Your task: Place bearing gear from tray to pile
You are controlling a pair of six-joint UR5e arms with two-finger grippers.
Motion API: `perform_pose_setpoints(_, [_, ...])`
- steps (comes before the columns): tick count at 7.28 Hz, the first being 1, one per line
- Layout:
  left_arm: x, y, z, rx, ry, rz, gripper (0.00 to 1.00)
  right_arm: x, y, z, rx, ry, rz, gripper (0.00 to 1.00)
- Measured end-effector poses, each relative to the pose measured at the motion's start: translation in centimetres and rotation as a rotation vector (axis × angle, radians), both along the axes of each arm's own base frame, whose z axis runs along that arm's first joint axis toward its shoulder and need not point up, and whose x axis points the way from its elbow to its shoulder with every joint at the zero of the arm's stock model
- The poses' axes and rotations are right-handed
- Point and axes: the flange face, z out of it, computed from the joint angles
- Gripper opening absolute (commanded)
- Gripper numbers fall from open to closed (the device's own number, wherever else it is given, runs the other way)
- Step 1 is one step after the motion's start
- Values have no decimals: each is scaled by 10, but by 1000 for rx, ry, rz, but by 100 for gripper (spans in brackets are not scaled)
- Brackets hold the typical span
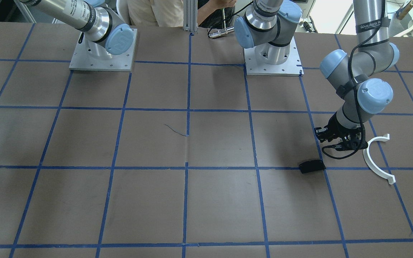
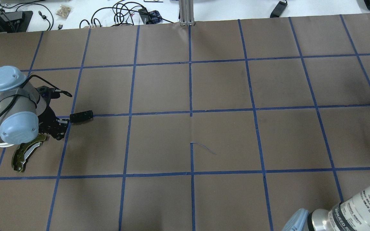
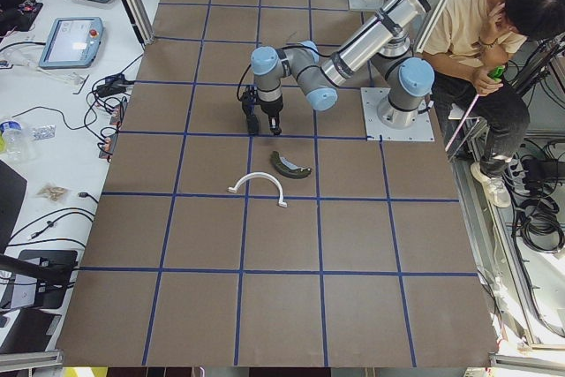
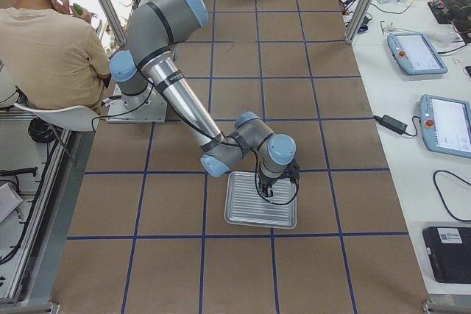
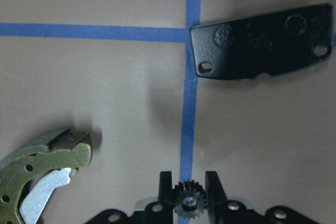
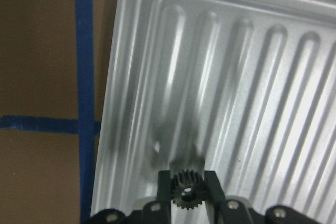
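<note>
L gripper [image 5: 188,187] clamped on bearing gear [image 5: 185,203], held near black pad [image 5: 261,43] | R gripper [image 6: 187,182] clamped on 2nd gear [image 6: 185,190], far from pad, above tray [image 6: 252,77]

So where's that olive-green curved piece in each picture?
Overhead: brake shoe, far left, by the left arm.
Front-facing: not visible, likely behind that arm.
Left side: shoe centre, above white arc.
Right side: cannot make it out.
Left wrist: shoe bottom-left.
Right wrist: not there.
Shared landmark: black pad, nearby.
</note>
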Motion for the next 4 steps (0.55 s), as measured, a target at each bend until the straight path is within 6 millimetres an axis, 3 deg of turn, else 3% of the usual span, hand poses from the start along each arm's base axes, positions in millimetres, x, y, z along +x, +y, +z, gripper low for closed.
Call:
perform_pose_setpoints(1, [11,0,-5,8,4,8,0,-1,-2,13,9,-10,1,0])
perform_pose_setpoints(3, [21,2,-14,14,7,22,99,16,-8,46,12,-31,-6,0])
perform_pose_setpoints(4, [20,2,-15,13,8,23,100,40,-18,61,2,-40,2,0])
